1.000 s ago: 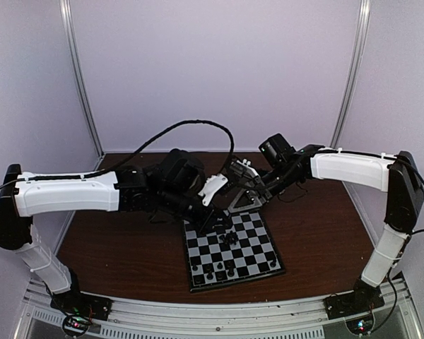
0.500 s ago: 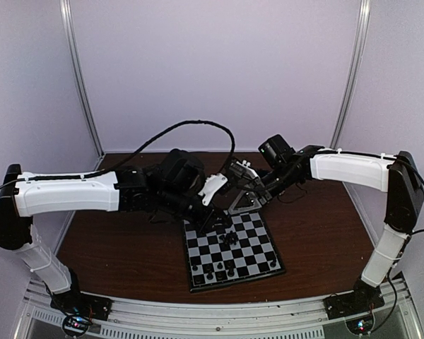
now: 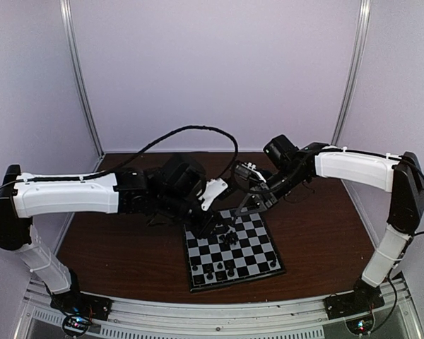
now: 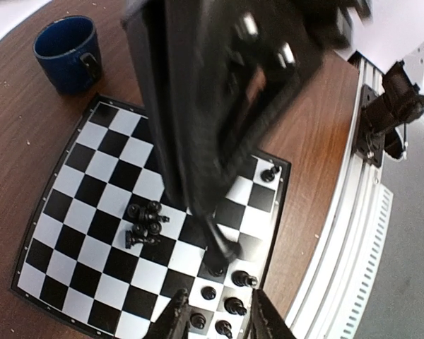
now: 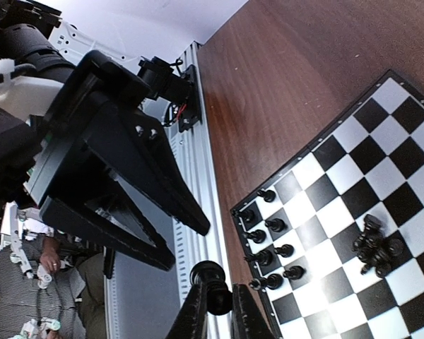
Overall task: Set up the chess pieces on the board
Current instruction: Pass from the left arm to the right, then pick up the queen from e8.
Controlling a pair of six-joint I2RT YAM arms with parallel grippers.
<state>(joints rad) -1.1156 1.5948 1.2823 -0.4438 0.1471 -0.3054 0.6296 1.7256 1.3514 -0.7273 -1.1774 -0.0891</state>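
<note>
Now | right hand (image 5: 218, 300): clamps black chess piece (image 5: 209, 279) (between fingertips (image 5: 196, 314)) | left hand (image 4: 219, 305): parted, over board (image 4: 92, 183)

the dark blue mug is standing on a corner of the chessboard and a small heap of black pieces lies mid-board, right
Not on it: the dark blue mug stands on the wooden table just off the chessboard corner, as the left wrist view shows. The small heap of black pieces does lie mid-board.

Dark blue ceramic mug (image 4: 65, 49) standing upright on the brown wooden surface (image 4: 28, 120), and a ribbed silver metal rail (image 4: 343, 233) runs along its edge.
</note>
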